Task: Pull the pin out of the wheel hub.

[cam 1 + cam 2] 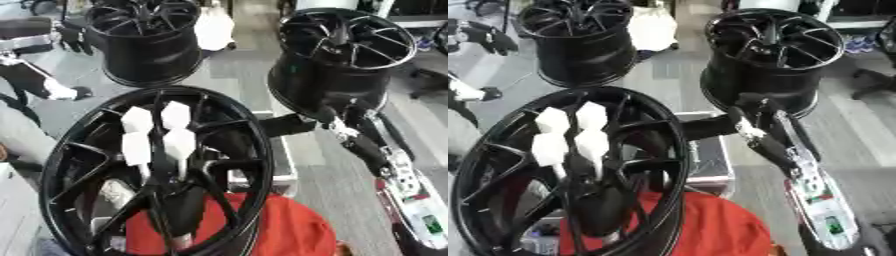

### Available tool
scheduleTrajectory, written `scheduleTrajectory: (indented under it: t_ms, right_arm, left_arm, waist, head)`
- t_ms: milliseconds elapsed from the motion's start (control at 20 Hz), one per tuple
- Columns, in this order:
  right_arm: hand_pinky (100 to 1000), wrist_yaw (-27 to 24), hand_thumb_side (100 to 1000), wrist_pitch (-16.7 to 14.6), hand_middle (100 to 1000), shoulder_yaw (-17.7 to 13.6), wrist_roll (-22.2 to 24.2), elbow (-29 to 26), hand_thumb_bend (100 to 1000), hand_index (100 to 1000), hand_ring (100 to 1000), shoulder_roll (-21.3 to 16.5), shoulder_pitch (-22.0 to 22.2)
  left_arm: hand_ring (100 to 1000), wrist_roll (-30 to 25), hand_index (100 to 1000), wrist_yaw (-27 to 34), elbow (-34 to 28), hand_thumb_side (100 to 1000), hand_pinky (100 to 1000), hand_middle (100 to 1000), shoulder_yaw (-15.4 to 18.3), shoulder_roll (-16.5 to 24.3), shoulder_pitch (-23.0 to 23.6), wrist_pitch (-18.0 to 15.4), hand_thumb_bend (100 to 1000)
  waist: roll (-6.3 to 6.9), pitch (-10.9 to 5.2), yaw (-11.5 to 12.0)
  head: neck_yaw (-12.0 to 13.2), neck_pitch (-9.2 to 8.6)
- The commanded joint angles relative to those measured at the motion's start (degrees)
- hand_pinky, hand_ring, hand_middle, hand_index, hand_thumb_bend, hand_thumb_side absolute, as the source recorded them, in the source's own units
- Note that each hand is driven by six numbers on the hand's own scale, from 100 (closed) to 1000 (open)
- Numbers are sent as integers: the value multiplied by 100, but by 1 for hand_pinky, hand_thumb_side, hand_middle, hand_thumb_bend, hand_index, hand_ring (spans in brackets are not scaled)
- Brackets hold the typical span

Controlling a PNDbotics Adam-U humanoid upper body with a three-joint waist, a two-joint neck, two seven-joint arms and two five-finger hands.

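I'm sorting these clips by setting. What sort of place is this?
Probably a workshop or a factory floor: three black wheel rims, the near one and two farther ones, stand in a room with a grey floor, and the near rim carries white blocks by its hub.

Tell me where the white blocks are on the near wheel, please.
The white blocks stand clustered in the upper middle part of the near wheel, among its spokes above the hub, in the left half of both views.

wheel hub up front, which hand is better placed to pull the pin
Probably the left hand: its black-tipped fingers are at the left edge of the view, on the same side as the near wheel. The right arm stretches toward the far right wheel instead. The pin itself cannot be made out.
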Motion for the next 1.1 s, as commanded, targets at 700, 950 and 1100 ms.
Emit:
scheduleTrajectory:
  t_ms: [700, 950, 1100]
  right_arm:
    - [649, -16, 512, -29, 730, -23, 20, -57, 356, 812, 650, -20, -82]
    - [649, -19, 512, -29, 731, -25, 19, -55, 357, 812, 649, -18, -81]
    - [649, -20, 513, -28, 731, -22, 20, -53, 357, 812, 649, -20, -80]
  left_arm:
    - [781, -1962, 902, -62, -769, 348, 770, 816, -761, 109, 92, -2052, 433]
    - [764, -1962, 885, -124, -669, 293, 762, 795, -752, 25, 127, -2052, 379]
    - [742, -1962, 863, -146, -611, 310, 750, 770, -818, -17, 169, -2052, 363]
  waist:
    - [31, -64, -40]
    - [28, -52, -52]
    - [28, -38, -62]
  head:
    - [39, -44]
    - [46, -39]
    - [57, -60]
